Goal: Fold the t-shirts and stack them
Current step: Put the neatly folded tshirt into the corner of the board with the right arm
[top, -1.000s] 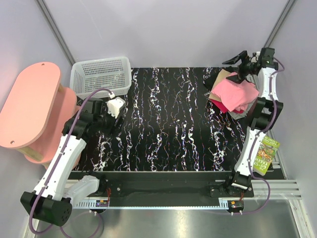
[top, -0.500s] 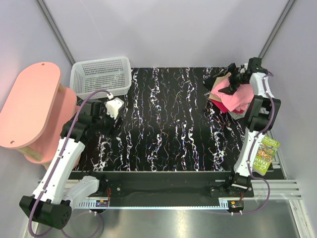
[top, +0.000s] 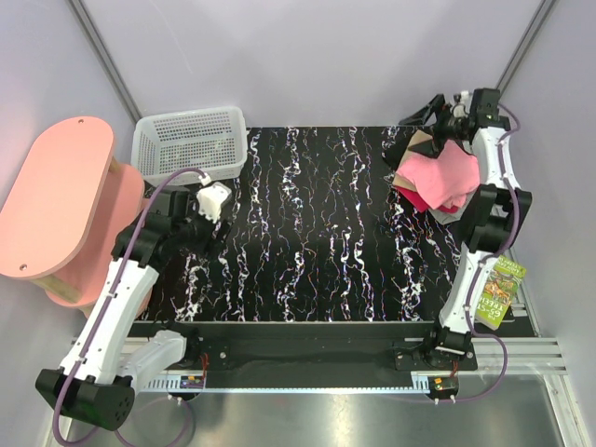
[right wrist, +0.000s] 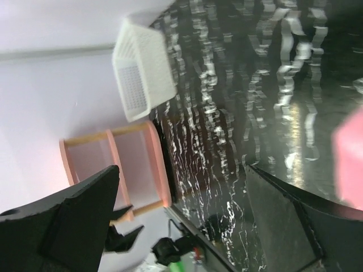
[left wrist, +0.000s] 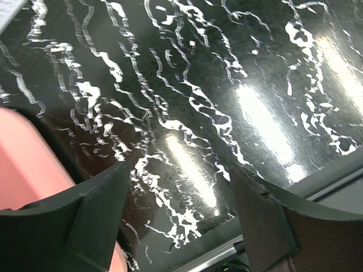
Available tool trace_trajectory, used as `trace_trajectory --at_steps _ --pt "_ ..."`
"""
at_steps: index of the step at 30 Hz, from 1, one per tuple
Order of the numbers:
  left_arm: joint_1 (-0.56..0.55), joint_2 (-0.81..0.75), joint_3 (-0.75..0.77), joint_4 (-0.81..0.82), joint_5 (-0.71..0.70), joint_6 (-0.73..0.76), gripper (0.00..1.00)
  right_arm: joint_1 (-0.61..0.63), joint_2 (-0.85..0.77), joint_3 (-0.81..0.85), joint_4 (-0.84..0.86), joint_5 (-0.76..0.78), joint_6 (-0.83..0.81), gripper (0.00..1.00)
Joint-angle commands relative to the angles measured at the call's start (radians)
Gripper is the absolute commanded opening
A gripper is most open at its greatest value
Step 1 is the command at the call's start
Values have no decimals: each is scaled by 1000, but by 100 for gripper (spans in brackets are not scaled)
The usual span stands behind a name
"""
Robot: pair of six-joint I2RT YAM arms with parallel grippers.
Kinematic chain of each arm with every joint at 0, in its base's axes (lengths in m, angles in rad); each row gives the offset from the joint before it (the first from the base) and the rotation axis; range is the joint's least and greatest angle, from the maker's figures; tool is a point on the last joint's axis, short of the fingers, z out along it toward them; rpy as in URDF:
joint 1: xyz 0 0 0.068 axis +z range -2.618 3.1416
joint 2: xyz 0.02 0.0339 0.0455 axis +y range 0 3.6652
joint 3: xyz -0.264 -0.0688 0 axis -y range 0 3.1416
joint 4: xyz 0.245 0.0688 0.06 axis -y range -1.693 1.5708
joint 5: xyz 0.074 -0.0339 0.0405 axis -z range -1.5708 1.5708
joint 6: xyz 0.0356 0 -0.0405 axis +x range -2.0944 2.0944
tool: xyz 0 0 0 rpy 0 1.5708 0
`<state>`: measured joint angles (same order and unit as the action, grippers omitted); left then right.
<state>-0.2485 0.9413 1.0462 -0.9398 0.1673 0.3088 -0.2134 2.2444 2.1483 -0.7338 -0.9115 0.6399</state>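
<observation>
The t-shirts (top: 440,177) lie in a stack at the back right corner of the black marbled table (top: 317,233). A bright pink one is on top, with tan (top: 416,144), red (top: 408,197) and grey (top: 449,216) edges showing under it. My right gripper (top: 426,126) hovers open at the stack's back left corner and holds nothing. In the right wrist view this gripper (right wrist: 181,215) faces across the table, and a pink t-shirt edge (right wrist: 349,164) shows at the right. My left gripper (top: 197,237) is open and empty over the table's left side. The left wrist view shows it (left wrist: 178,221) above bare tabletop.
A white mesh basket (top: 191,144) stands at the back left corner. A pink oval-topped stool (top: 56,200) stands beside the table's left edge. A green book (top: 498,289) lies on the table's front right corner, next to the right arm.
My right gripper dipped onto the pink t-shirt, then drew back up to the stack's back left corner. The pink shirt lies flatter now. The left arm barely shifted.
</observation>
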Motion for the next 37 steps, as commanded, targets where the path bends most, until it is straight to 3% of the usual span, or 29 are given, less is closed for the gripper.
trace_trajectory --at_steps 1,3,8,12,15,20,37 --pt "5 -38 78 25 -106 -49 79 68 -334 -86 69 -47 -81 100" --pt "5 -36 75 39 -138 -77 80 97 -465 -175 79 2 -132 100" --pt "17 -26 46 101 -190 -126 82 155 -773 -505 97 313 -264 100" --pt "23 8 25 153 -183 -160 85 207 -926 -677 68 580 -319 100" --pt "29 40 17 208 -181 -183 85 207 -1019 -790 66 667 -310 100" --pt "46 71 9 269 -173 -218 85 250 -1100 -906 59 712 -289 100" --pt "48 113 -54 388 -120 -254 86 269 -1063 -881 37 692 -292 100"
